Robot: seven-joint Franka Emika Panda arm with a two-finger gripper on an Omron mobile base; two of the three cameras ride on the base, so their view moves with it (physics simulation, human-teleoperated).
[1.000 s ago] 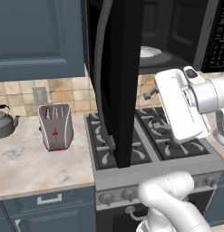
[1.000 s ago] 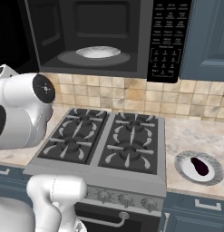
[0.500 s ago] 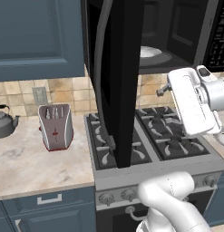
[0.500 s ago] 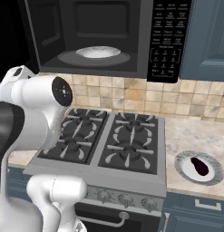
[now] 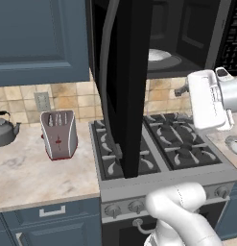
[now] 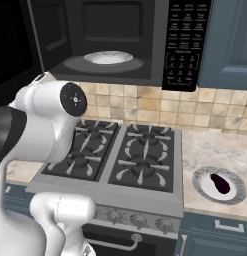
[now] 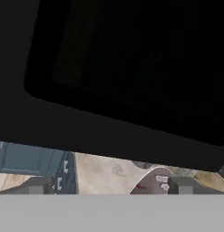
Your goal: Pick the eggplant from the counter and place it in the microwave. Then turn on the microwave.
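1. One eggplant is what you are after: it lies on a small round plate on the counter, to the right of the stove.
2. You can see the microwave standing wide open above the stove, its door swung out toward you in the left base view.
3. Inside it, a white round plate sits bare on the floor of the oven.
4. Your keypad is on the right side of the microwave front, next to a blue cabinet.
5. Your fingers stand spread wide apart with nothing between them; in the hand view they rise before the dark door, with a toaster and counter below.
6. The arm's hand hovers above the right side of the stove, well apart from the eggplant.
7. On the left stretch of counter you have a toaster and a kettle against the tiled wall.
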